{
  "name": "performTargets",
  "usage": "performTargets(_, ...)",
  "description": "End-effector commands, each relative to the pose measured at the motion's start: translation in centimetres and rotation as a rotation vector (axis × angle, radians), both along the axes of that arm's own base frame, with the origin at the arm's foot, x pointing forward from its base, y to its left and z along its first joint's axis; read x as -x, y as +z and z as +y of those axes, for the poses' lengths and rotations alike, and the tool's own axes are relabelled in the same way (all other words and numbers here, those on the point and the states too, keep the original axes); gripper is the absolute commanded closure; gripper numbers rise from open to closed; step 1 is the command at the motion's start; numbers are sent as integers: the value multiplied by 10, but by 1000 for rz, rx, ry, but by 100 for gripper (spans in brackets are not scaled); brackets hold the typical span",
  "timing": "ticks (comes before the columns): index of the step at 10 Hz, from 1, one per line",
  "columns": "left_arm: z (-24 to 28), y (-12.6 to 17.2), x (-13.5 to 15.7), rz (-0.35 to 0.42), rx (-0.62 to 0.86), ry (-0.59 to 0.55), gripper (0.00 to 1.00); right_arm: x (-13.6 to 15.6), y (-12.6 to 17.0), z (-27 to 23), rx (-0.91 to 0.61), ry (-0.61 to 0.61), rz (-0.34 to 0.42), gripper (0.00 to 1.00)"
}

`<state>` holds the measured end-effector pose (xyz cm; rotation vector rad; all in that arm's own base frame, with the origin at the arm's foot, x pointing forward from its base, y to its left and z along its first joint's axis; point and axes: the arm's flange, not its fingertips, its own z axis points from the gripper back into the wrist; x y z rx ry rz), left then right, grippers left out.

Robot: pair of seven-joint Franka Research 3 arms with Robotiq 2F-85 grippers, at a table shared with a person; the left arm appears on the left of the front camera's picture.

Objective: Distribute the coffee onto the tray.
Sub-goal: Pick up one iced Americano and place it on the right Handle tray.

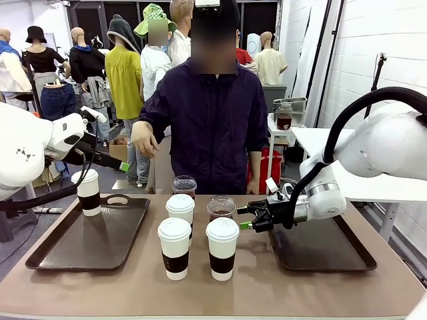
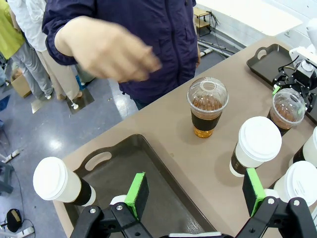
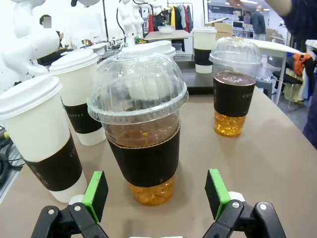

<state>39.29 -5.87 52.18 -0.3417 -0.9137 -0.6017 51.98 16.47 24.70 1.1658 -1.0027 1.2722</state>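
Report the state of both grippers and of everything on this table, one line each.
left gripper: open, holding nothing
right gripper: open, facing the near clear cup
left tray: holds one paper cup, upright, lidded
three paper cups: upright, lidded, on the table
near clear cup: upright, dome lid on, on the table
far clear cup: the same

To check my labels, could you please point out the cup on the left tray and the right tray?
Cup on the left tray (image 1: 89,198): front view, brown sleeve.
Right tray (image 1: 327,248): front view, bare floor.
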Motion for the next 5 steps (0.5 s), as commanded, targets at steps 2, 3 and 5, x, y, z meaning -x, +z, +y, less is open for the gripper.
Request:
performTargets(2, 1, 0, 0, 4, 0, 0, 0, 1, -4, 13, -41, -4, -1, 0)
performTargets(3, 1, 0, 0, 4, 0, 0, 0, 2, -8, 17, -47, 5, 10, 0)
performTargets(5, 1, 0, 0, 4, 0, 0, 0, 4, -9, 22, -46, 21, 21, 0)
